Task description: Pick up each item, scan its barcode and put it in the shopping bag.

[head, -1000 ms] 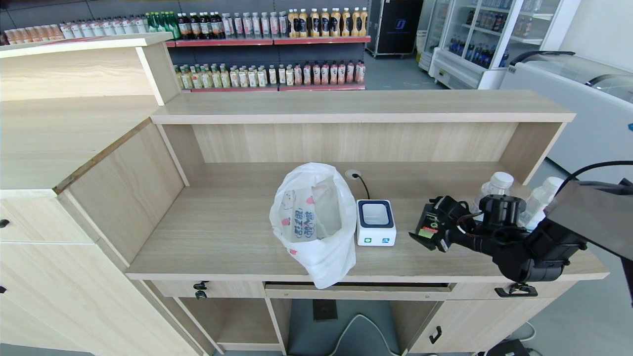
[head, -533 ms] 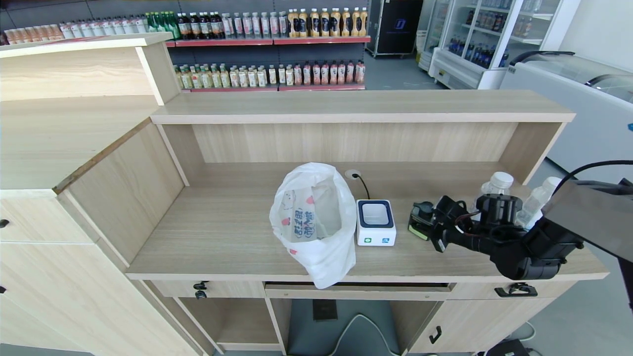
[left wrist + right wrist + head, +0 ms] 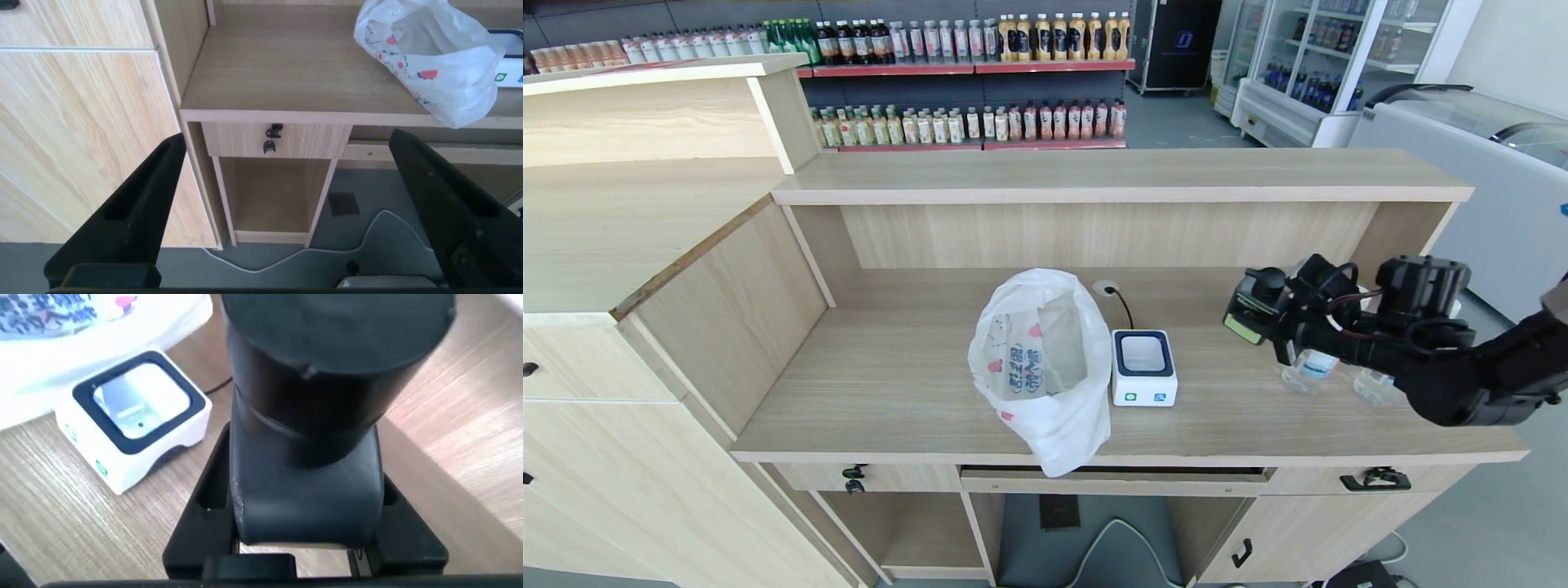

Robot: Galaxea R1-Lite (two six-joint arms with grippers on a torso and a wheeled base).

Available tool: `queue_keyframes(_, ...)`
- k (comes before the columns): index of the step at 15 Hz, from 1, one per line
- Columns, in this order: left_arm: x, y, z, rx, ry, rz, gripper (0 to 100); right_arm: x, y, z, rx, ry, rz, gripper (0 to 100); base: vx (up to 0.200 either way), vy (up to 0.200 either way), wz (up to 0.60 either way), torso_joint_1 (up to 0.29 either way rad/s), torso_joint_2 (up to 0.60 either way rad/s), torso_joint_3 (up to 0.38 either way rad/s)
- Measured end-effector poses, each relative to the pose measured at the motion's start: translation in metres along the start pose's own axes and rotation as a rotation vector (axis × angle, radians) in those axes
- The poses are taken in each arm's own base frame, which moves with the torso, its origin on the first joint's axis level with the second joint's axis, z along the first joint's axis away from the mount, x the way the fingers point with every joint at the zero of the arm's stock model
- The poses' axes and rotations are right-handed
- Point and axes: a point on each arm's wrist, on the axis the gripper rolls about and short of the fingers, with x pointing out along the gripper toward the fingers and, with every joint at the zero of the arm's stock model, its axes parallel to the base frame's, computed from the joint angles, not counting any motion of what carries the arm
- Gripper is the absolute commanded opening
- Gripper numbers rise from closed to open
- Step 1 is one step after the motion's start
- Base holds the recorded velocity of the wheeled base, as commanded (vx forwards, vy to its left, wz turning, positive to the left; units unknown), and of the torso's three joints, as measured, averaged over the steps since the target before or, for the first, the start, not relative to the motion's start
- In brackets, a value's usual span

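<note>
Right tool point(image 3: 1252, 312) grips black container point(image 3: 306, 416) near scanner point(image 3: 135, 416).

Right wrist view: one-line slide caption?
Right gripper holding a black container over the counter, near the white scanner and shopping bag.

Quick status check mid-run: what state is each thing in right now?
Shopping bag: mouth open, standing on the counter.
Scanner: cable attached, window uncovered.
Black item: gripped, held above the counter.
Right gripper: jaws shut on black item.
Left gripper: jaws open, empty.
Clear bottles: upright on the counter.
</note>
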Motion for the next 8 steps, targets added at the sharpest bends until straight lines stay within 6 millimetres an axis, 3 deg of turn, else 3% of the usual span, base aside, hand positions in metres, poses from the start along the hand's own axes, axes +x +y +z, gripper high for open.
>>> queue_keyframes(2,0.000,0.000,0.000,0.000,0.000,0.000,100,-0.039,0.000,0.045,-0.074,-0.035,-0.022,0,0.000,0.000,0.00,0.000,0.00,0.000)
queue_keyframes(3,0.000,0.000,0.000,0.000,0.000,0.000,100,-0.063,0.009,0.062,-0.166,-0.043,-0.022,0,0.000,0.000,0.00,0.000,0.00,0.000)
queue_keyframes(5,0.000,0.000,0.000,0.000,0.000,0.000,100,-0.101,0.038,0.082,-0.466,-0.077,0.031,0,0.000,0.000,0.00,0.000,0.00,0.000)
queue_keyframes(8,0.000,0.000,0.000,0.000,0.000,0.000,100,-0.126,0.074,0.100,-0.978,-0.190,0.135,0,0.000,0.000,0.00,0.000,0.00,0.000)
